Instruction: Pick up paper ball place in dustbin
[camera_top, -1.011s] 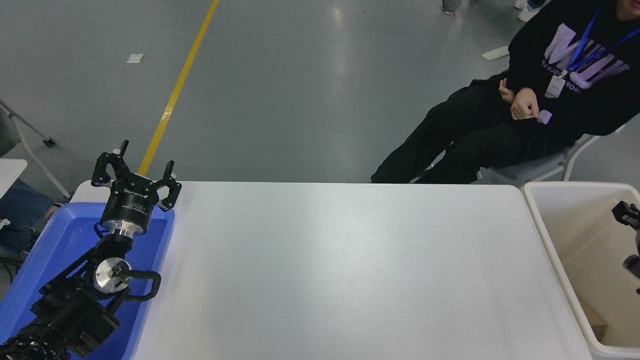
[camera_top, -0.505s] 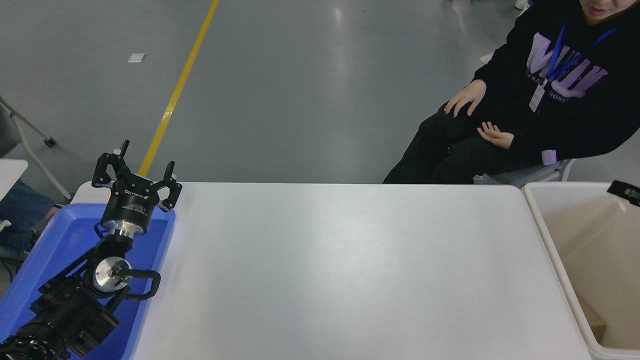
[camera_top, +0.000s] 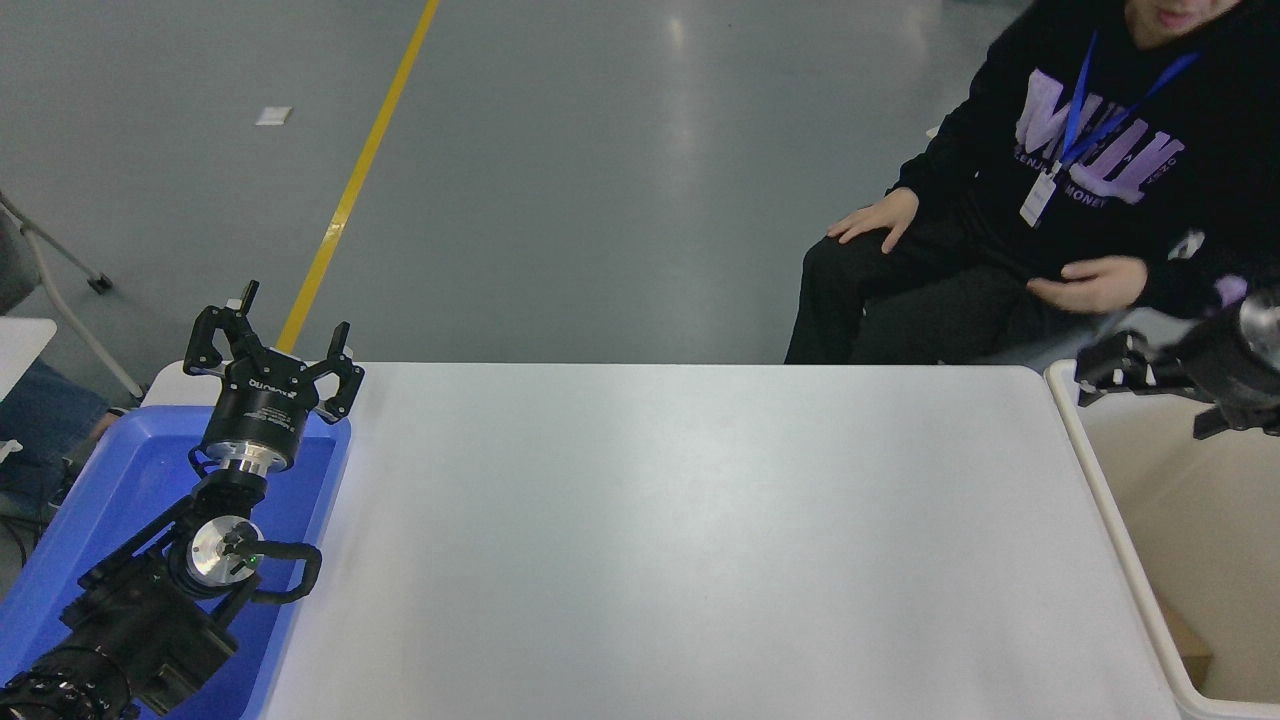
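Risen since before, the right pincer (camera_top: 1100, 375) hangs over the smooth cream dustbin (camera_top: 1110, 520), grip unclear; the left pincer (camera_top: 272, 345) gapes wide.

The dustbin (camera_top: 1110, 500) at the table's right end is cut off by the right and bottom edges; a tan scrap (camera_top: 1188, 640) low inside it is too little shown to identify; the right gripper (camera_top: 1105, 372), over the bin's far rim, is blurred, its jaws unreadable; the right arm (camera_top: 1240, 365) runs off the right edge.
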